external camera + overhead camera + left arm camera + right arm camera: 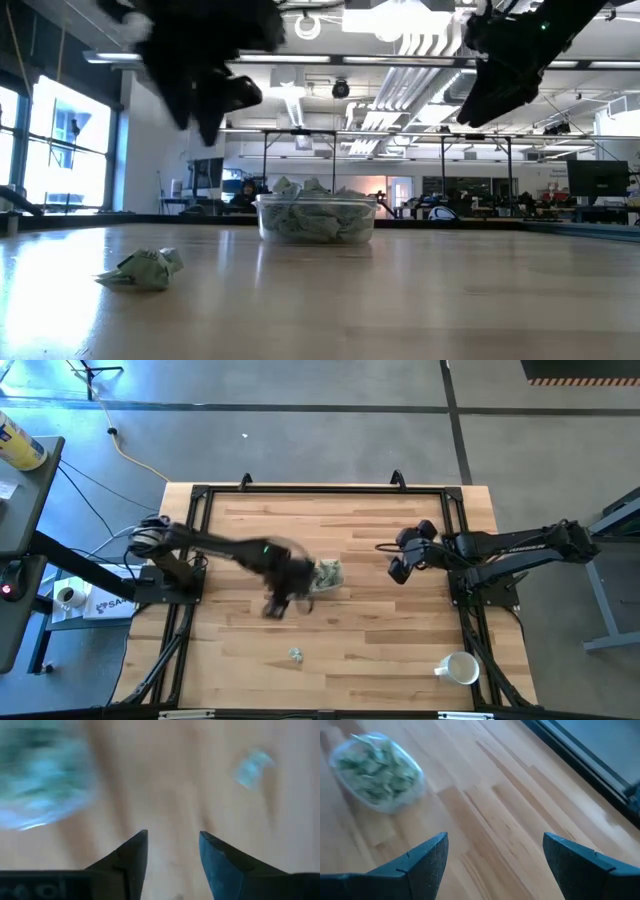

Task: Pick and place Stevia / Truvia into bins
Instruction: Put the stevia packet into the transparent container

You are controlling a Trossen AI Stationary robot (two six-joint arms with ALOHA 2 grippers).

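A clear plastic bin [327,574] heaped with green-and-white Stevia packets stands mid-table; it also shows in the low view [316,218] and the right wrist view [377,772]. One crumpled packet [296,654] lies alone near the table's front edge [143,269], and shows blurred in the left wrist view [252,766]. My left gripper [277,605] hangs above the table just left of and nearer than the bin, its fingers [172,852] apart with nothing between them. My right gripper [400,568] waits raised at the right, open [495,855] and empty.
A white mug [460,668] lies at the table's near right corner. A black frame [320,490] rims the table. Bare wood lies between the bin and the lone packet and across the table's right half.
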